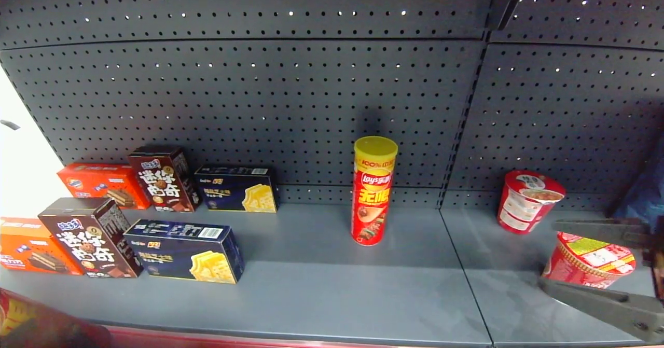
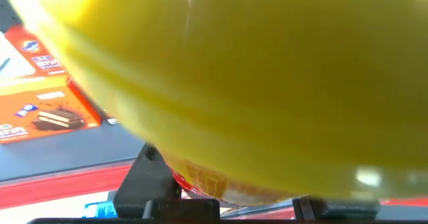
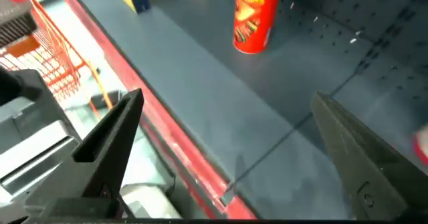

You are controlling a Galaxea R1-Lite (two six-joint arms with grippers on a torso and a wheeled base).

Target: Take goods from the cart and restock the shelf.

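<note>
The right gripper [image 3: 227,97] hangs with its jaws spread wide, clasping nothing. From the head view a noodle cup [image 1: 589,260] looks framed by the fingers, yet the wrist view shows bare shelf [image 1: 363,286] in the gap. I'd judge the cup let go, standing just past the tips. Behind it a second cup [image 1: 529,200] stands near the back panel — like with like. Well off to this gripper's left the chip can [image 1: 373,197] stands upright, label outward. The left gripper [image 2: 227,197], by the shelf's front edge, is clenched on another chip can [image 2: 254,70] — probably bound for that can's side.
</note>
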